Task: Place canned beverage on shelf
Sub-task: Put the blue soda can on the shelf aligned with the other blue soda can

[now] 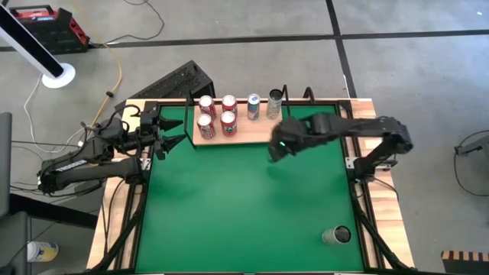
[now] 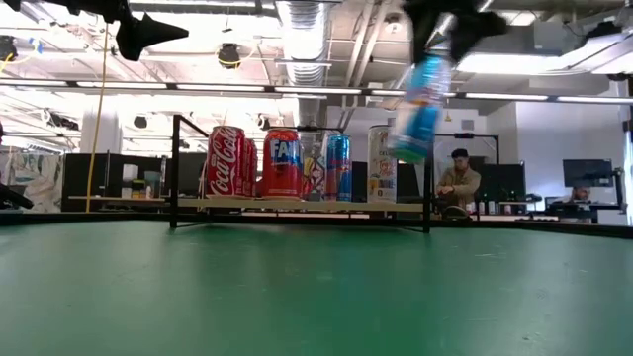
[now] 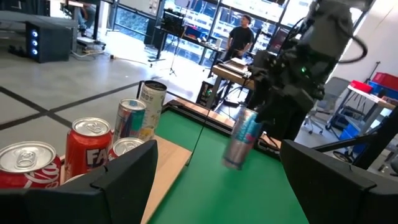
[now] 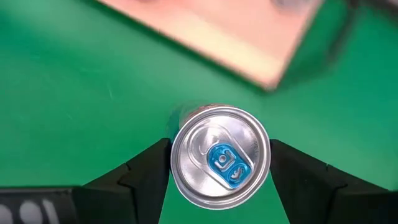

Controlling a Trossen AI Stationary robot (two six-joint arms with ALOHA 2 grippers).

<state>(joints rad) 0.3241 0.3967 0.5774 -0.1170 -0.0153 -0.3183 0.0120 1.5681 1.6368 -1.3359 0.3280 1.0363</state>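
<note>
above the green table (image 1: 229,206), right hand (image 4: 219,163) pinching a can (image 2: 420,104); workshop behind

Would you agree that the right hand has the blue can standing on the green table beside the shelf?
Not quite: the right hand holds the blue can in the air, clear of the green table, as the low view shows. It is beside the shelf.

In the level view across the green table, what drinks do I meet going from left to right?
Red cola can → red Fanta can → blue can → pale tall can on the shelf → the blue can that the right gripper holds in the air.
</note>
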